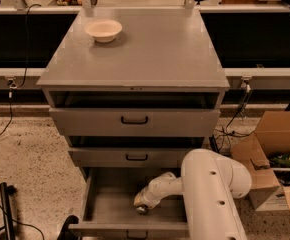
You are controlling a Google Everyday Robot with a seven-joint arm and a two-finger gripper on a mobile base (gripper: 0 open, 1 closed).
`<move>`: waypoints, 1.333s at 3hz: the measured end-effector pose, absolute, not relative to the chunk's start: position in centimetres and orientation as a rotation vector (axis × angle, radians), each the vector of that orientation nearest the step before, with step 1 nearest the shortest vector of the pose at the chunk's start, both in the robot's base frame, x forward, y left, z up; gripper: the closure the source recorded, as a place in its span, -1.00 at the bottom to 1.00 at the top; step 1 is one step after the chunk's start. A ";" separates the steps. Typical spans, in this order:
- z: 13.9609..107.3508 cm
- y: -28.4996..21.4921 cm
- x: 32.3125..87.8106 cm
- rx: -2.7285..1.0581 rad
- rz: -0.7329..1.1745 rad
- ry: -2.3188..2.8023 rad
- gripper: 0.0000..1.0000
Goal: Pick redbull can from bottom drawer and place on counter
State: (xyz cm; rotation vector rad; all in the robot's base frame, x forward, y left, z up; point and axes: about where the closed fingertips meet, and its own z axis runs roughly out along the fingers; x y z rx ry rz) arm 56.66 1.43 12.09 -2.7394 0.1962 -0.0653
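Note:
The bottom drawer (100, 204) is pulled open below two shallower grey drawers. My white arm reaches down into it from the right, and my gripper (141, 204) is low inside the drawer, near its middle and close to the floor. A small shiny round spot (142, 210) at the gripper's tip looks like the top of the redbull can; the rest of the can is hidden by the gripper. The counter (150, 49) is the flat grey top of the cabinet, well above the gripper.
A cream bowl (103, 30) stands on the counter's back left. The middle drawer (135, 157) and top drawer (135, 120) overhang the bottom drawer. An open cardboard box (272, 154) sits on the floor at the right. A black stand (6, 209) is at the lower left.

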 end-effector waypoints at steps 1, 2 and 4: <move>12.1 1.5 56.8 -2.738 -0.068 0.192 0.58; 12.8 1.9 56.5 -2.679 -0.091 0.160 0.72; 19.2 2.5 54.9 -2.359 -0.125 0.227 1.00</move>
